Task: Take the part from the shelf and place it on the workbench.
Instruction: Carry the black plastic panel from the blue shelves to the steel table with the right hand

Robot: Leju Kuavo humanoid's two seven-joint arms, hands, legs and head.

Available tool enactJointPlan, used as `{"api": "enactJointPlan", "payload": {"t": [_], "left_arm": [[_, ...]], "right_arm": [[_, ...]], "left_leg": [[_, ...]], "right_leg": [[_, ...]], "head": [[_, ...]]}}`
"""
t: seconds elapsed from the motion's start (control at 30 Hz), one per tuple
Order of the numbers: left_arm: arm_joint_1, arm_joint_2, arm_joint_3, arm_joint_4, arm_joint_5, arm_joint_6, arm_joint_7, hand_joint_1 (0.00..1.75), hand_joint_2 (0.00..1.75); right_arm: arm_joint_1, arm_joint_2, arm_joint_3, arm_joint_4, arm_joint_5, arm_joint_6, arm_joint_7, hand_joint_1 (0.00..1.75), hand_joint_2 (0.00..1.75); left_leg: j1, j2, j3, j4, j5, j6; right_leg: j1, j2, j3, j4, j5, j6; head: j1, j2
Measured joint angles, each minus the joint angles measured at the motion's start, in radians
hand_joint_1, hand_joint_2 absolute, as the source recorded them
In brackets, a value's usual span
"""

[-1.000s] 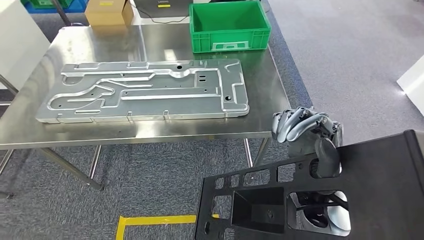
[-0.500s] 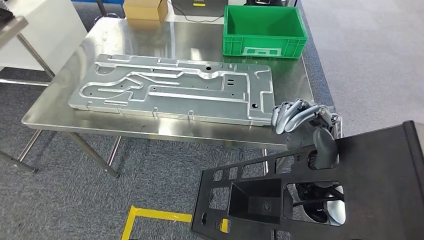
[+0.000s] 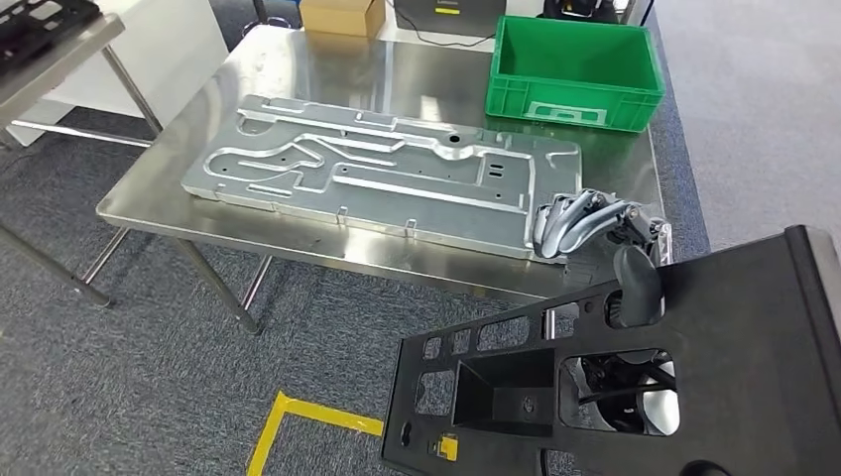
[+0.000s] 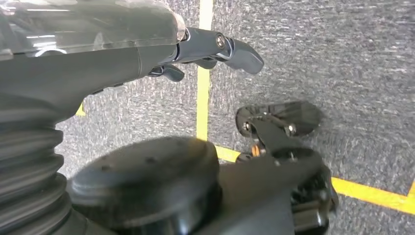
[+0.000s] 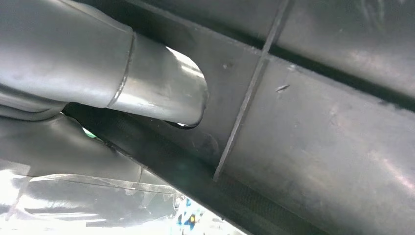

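- The right hand (image 3: 595, 238) sits right of centre in the head view, gripping the large flat black plastic part with cut-out openings (image 3: 754, 367) at its upper edge.
- Its grey fingers (image 3: 565, 220) curl over the far side of that edge, and the thick dark thumb (image 3: 638, 283) presses down on the near face.
- In the right wrist view, a grey finger (image 5: 147, 93) lies against the part's dark ribbed surface.
- In the left wrist view, the left hand (image 4: 195, 49) hangs over the floor, holding nothing, its dark fingers (image 4: 235, 49) stretched out.

Metal plate (image 3: 382, 183) and green bin (image 3: 573, 59) crowding workbench (image 3: 298, 69)
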Motion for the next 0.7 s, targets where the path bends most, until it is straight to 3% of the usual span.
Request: {"api": "enactJointPlan", "payload": {"t": [0.07, 0.13, 0.17, 0.23, 0.27, 0.3, 0.33, 0.37, 0.43, 0.5, 0.57, 0.63, 0.7], "left_arm": [[0.001, 0.000, -0.002, 0.000, -0.001, 0.000, 0.000, 0.00, 1.75], [0.002, 0.000, -0.003, 0.000, -0.002, 0.000, -0.001, 0.00, 1.75], [0.002, 0.000, -0.003, 0.000, -0.002, 0.000, -0.002, 0.00, 1.75], [0.000, 0.000, -0.003, 0.000, -0.002, -0.001, -0.004, 0.00, 1.75], [0.000, 0.000, -0.004, 0.000, -0.002, -0.001, -0.004, 0.00, 1.75], [0.001, 0.000, -0.004, 0.000, -0.002, -0.001, -0.005, 0.00, 1.75], [0.002, 0.000, -0.004, 0.000, -0.002, -0.002, -0.005, 0.00, 1.75], [0.002, 0.000, -0.004, 0.000, -0.002, -0.002, -0.005, 0.00, 1.75], [0.001, -0.002, -0.005, 0.000, -0.002, -0.002, -0.006, 0.00, 1.75], [0.000, -0.004, -0.005, 0.000, -0.001, -0.003, -0.006, 0.00, 1.75], [0.002, -0.005, -0.005, 0.000, 0.000, -0.002, -0.006, 0.00, 1.75], [0.004, -0.004, -0.007, 0.000, 0.001, -0.002, -0.007, 0.00, 1.75], [0.003, -0.004, -0.009, 0.000, 0.001, -0.002, -0.008, 0.00, 1.75]], "right_arm": [[-0.001, 0.000, 0.001, 0.000, 0.000, -0.001, 0.000, 1.75, 0.00], [-0.002, 0.000, 0.002, -0.001, 0.000, -0.002, 0.000, 1.75, 0.00], [-0.002, -0.001, 0.002, -0.001, 0.000, -0.002, -0.001, 1.75, 0.00], [0.001, -0.002, 0.002, -0.002, 0.000, -0.005, -0.002, 1.75, 0.00], [0.004, -0.003, 0.002, -0.002, 0.000, -0.007, -0.001, 1.75, 0.00], [0.007, -0.004, 0.002, -0.002, 0.001, -0.010, -0.001, 1.75, 0.00], [0.009, -0.005, 0.002, -0.002, 0.001, -0.011, -0.001, 1.75, 0.00], [0.009, -0.005, 0.002, -0.002, 0.001, -0.013, -0.001, 1.75, 0.00], [0.008, -0.005, 0.002, -0.002, 0.002, -0.015, -0.002, 1.75, 0.00], [0.009, -0.006, 0.002, -0.002, 0.003, -0.017, -0.002, 1.75, 0.00], [0.009, -0.006, 0.002, -0.002, 0.005, -0.018, -0.004, 1.75, 0.00], [0.011, -0.006, 0.004, -0.002, 0.008, -0.018, -0.005, 1.75, 0.00], [0.014, -0.006, 0.006, -0.002, 0.010, -0.019, -0.007, 1.75, 0.00]], "left_leg": [[-0.002, -0.020, -0.001, -0.003, 0.001, 0.012], [0.001, -0.040, 0.003, -0.009, 0.004, 0.023], [0.004, -0.049, 0.004, -0.011, 0.006, 0.028], [0.005, -0.069, 0.003, -0.012, 0.008, 0.033], [0.004, -0.080, 0.002, -0.012, 0.008, 0.033], [0.004, -0.092, 0.003, -0.012, 0.008, 0.034], [0.003, -0.104, 0.004, -0.012, 0.008, 0.034], [0.003, -0.117, 0.006, -0.012, 0.008, 0.033], [0.003, -0.138, 0.007, -0.011, 0.008, 0.031], [0.006, -0.156, 0.002, -0.010, 0.010, 0.022], [0.010, -0.174, -0.002, -0.015, 0.014, 0.007], [0.007, -0.160, -0.007, -0.002, 0.004, -0.005], [0.005, -0.112, -0.045, 0.081, -0.044, -0.011]], "right_leg": [[0.002, -0.018, 0.004, -0.001, -0.004, 0.009], [-0.003, -0.006, 0.002, 0.019, -0.024, 0.021], [-0.006, 0.015, -0.014, 0.057, -0.048, 0.026], [-0.009, 0.059, -0.080, 0.189, -0.112, 0.032], [-0.010, 0.069, -0.114, 0.252, -0.133, 0.033], [-0.010, 0.073, -0.135, 0.284, -0.133, 0.032], [-0.010, 0.076, -0.136, 0.275, -0.111, 0.029], [-0.009, 0.081, -0.118, 0.226, -0.073, 0.025], [-0.009, 0.119, -0.056, 0.084, 0.000, 0.012], [-0.006, 0.150, -0.025, 0.006, 0.024, 0.003], [-0.003, 0.141, -0.020, -0.006, 0.024, -0.001], [-0.007, 0.119, -0.009, -0.023, 0.029, -0.009], [-0.011, 0.092, 0.001, -0.035, 0.033, -0.016]], "head": [[0.000, 0.000], [-0.001, 0.000], [0.000, 0.000], [0.001, 0.000], [0.001, 0.000], [0.001, 0.000], [0.001, 0.000], [0.001, 0.000], [-0.001, 0.000], [-0.001, 0.000], [-0.001, 0.000], [-0.004, 0.000], [-0.010, 0.000]]}}
